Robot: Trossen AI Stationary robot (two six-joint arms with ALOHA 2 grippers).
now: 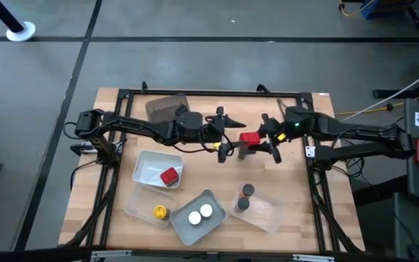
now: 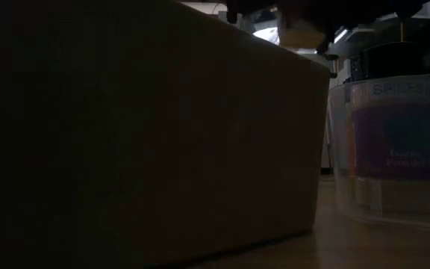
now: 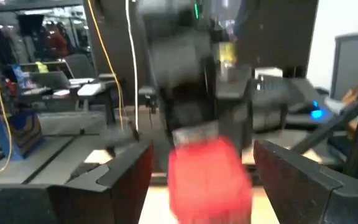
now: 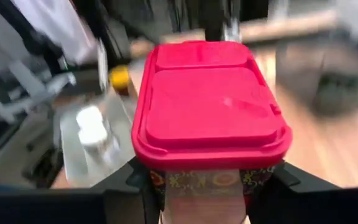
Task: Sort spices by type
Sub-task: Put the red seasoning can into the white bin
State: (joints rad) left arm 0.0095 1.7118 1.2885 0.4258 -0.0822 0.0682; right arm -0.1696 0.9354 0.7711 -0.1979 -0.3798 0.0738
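While the red box (image 1: 249, 137) hangs mid-table between both grippers, you have a handover in hand.
Right gripper (image 1: 262, 148): clamped on the red box, lid facing its wrist camera.
Left gripper (image 1: 224, 135): fingers spread either side of the box, holding nothing.
Goal (my guess): white tray (image 1: 145, 167), which holds another red box (image 1: 169, 177).
Next: carry yours there and release gently.

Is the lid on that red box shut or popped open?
Shut: in the right wrist view the red box lid sits flat and flush all round.
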